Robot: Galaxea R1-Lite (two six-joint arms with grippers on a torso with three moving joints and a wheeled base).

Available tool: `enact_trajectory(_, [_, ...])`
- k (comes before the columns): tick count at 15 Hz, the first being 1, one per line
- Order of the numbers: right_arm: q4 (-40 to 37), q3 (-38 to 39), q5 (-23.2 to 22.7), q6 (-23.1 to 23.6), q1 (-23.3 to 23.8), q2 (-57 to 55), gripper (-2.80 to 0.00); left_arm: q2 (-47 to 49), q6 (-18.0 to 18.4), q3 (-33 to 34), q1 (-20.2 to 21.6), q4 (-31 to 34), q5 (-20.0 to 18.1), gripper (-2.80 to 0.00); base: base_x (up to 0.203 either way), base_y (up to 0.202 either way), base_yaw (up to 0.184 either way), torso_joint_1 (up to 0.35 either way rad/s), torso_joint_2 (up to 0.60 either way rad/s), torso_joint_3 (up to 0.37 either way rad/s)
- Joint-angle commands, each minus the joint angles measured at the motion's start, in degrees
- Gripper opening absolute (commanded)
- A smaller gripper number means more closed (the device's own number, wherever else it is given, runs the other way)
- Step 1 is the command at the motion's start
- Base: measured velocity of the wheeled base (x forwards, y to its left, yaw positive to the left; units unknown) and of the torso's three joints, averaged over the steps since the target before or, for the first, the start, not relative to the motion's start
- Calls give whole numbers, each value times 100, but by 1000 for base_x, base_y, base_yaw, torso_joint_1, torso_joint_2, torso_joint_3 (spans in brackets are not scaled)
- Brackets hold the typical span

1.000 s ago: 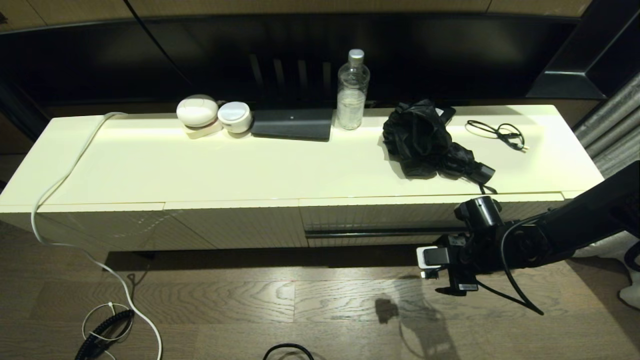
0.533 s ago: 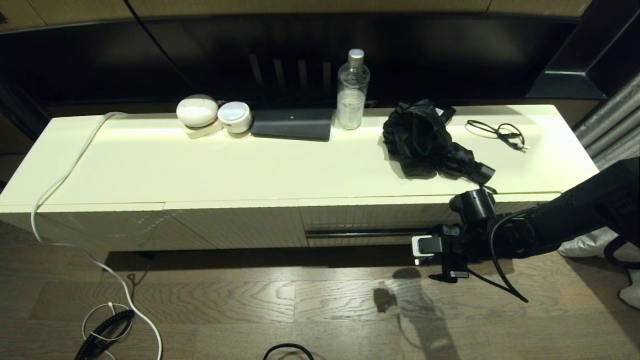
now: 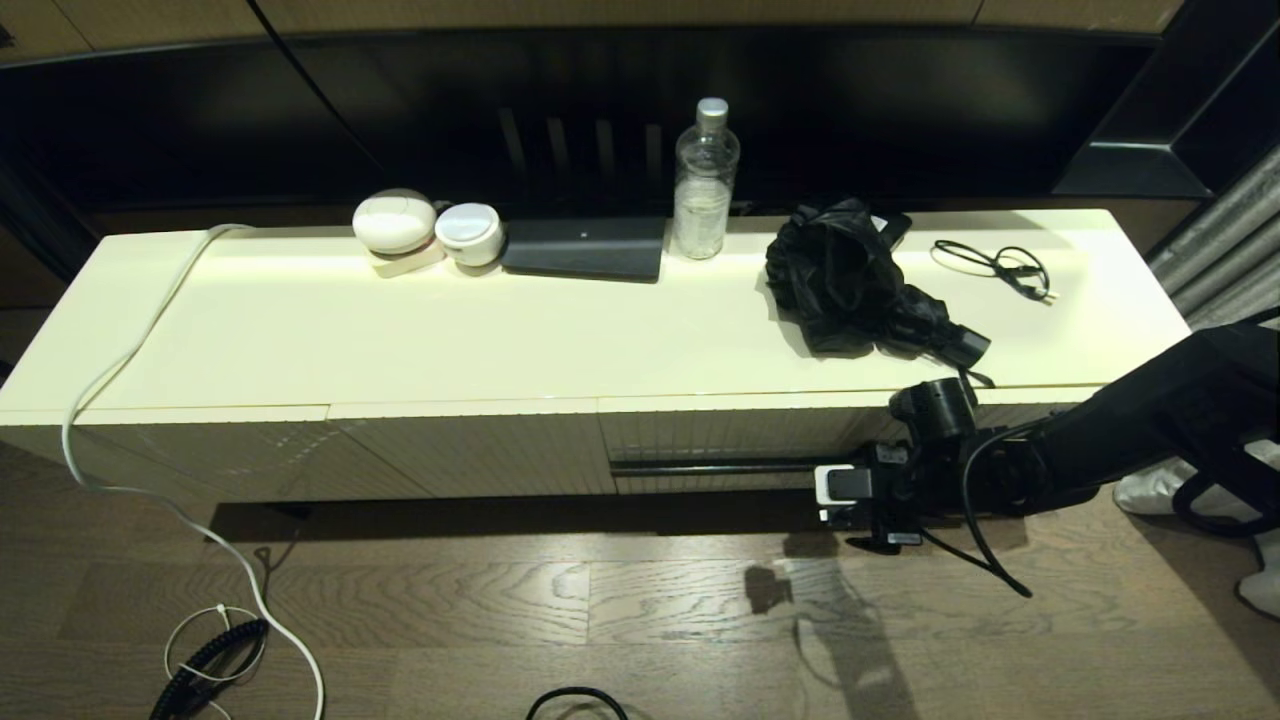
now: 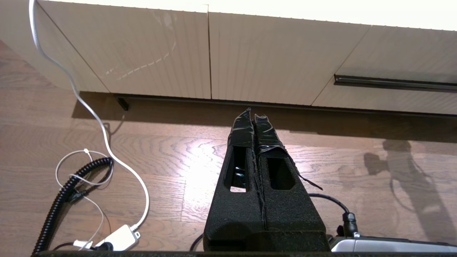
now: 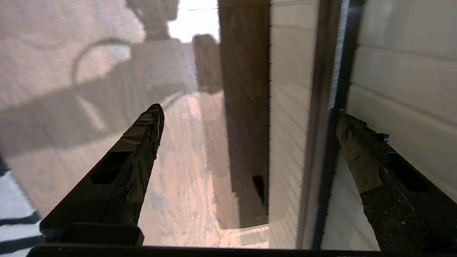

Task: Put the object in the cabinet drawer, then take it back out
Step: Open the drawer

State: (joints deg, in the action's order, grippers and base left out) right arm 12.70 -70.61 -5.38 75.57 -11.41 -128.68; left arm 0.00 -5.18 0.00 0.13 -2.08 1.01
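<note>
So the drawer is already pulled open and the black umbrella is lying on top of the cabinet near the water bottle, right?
Not quite: the drawer is shut, its ribbed front flush with the panels beside it, as the head view shows. The rest holds: the black umbrella lies on top of the cabinet, to the right of the water bottle.

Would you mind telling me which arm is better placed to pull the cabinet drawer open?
The right. The right gripper is open beside the cabinet drawer, one finger at its dark handle groove. The left gripper is shut, short of the grooveless panels.
</note>
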Motion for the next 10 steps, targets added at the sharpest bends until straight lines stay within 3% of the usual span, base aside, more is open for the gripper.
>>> enact_trajectory(1, [185, -134, 1, 46, -2, -103, 0, -9, -9, 0, -4, -2, 4, -280, 0, 0, 0, 0, 0, 0])
enact_trajectory(10, [294, -155, 45, 54, -2, -265, 0, -9, -9, 0, 4, -2, 4, -280, 0, 0, 0, 0, 0, 0])
